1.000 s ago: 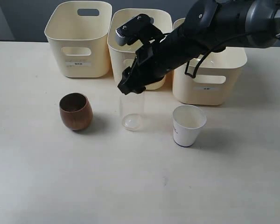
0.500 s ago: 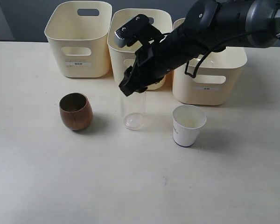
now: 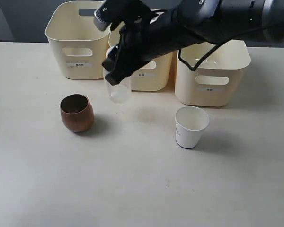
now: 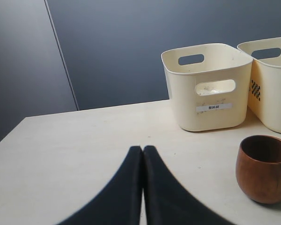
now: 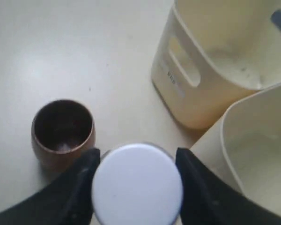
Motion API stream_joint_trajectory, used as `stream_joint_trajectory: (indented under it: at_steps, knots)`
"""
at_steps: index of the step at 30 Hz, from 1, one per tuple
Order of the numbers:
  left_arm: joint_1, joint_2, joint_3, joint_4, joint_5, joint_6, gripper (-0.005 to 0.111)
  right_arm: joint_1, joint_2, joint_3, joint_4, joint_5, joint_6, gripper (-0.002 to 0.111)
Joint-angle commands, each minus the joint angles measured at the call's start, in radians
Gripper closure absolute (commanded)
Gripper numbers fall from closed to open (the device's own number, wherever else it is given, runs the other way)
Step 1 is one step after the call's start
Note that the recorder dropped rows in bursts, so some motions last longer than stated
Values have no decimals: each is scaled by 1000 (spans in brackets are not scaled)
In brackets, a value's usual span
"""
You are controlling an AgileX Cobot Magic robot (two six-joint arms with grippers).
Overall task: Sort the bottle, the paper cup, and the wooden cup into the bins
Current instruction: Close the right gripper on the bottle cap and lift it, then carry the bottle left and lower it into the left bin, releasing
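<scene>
The jaws of the right gripper (image 3: 115, 74) are clamped on the top of the bottle (image 3: 119, 91), a black finger (image 5: 77, 192) on either side of its round white cap (image 5: 136, 185). The jaws of the left gripper (image 4: 143, 157) are pressed together on nothing. The bottle is clear, smooth plastic and hangs off the table (image 3: 132, 184), in front of the left bin (image 3: 79, 38) and the middle bin (image 3: 154, 78). The rounded brown wooden cup (image 3: 76, 112) stands lower left of it. The tapered white paper cup (image 3: 190, 126) stands near the right bin (image 3: 212, 75). The black arm (image 3: 203, 23) hides much of the middle bin.

The bins (image 3: 61, 56) are coloured cream, the wooden cup (image 3: 77, 116) reddish-brown, the paper cup (image 3: 188, 133) white; the bottle (image 3: 119, 91) is seen clear, its cap (image 5: 136, 185) white.
</scene>
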Motion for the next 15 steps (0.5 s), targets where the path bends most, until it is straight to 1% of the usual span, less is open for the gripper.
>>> stream_joint_trajectory:
  at_steps: [1,4,6,9,15]
  knots:
    - [0,-5,2,0,-7,-2,107,56,-87,-5,2,-171,-52,109]
    - [0,-5,2,0,-7,-2,107,127,-123,-6,-13,-347,-110,109]
    - [0,-5,2,0,-7,-2,107,155,-112,-41,-14,-395,-131,109]
    - [0,-5,2,0,-7,-2,107,155,-78,-101,-14,-421,-131,109]
    - [0,-5,2,0,-7,-2,107,155,89,-284,-18,-426,-131,109]
